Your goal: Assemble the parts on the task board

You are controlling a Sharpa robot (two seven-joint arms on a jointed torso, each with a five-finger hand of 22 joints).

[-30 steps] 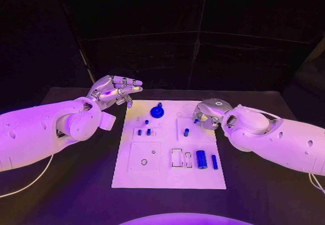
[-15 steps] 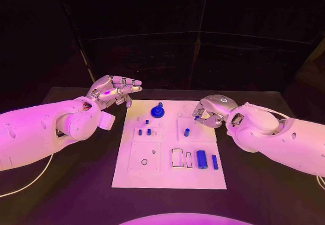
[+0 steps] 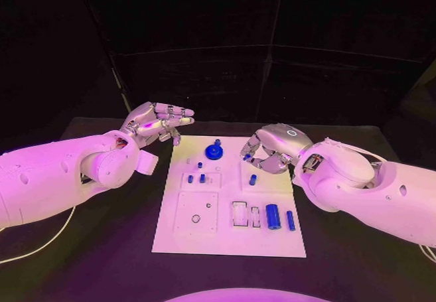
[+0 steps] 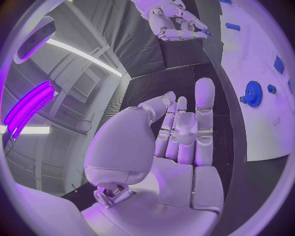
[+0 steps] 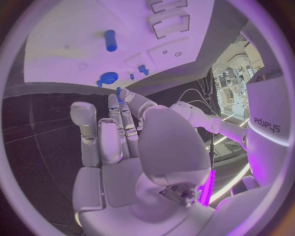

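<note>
The white task board [image 3: 229, 238] lies in the middle of the table. On it stand a blue gear [image 3: 214, 151] and small blue pegs [image 3: 189, 178], [image 3: 253, 180]; a blue cylinder [image 3: 272, 216] and a blue bar [image 3: 289, 220] lie at its near right. My right hand [image 3: 266, 153] hovers over the board's far right part and pinches a small blue pin [image 5: 118, 91] at its fingertips; the left wrist view also shows this hand [image 4: 175, 22]. My left hand [image 3: 157, 122] hangs off the board's far left corner, fingers extended and holding nothing [image 4: 184, 132].
Rectangular recesses [image 3: 239, 213] and a round hole [image 3: 196, 218] mark the board's near half. Black table [image 3: 100, 240] surrounds the board on all sides. A white cable [image 3: 33, 244] trails under my left arm.
My right hand has shifted left, further over the board toward the gear, still pinching the pin. The left hand has hardly moved.
</note>
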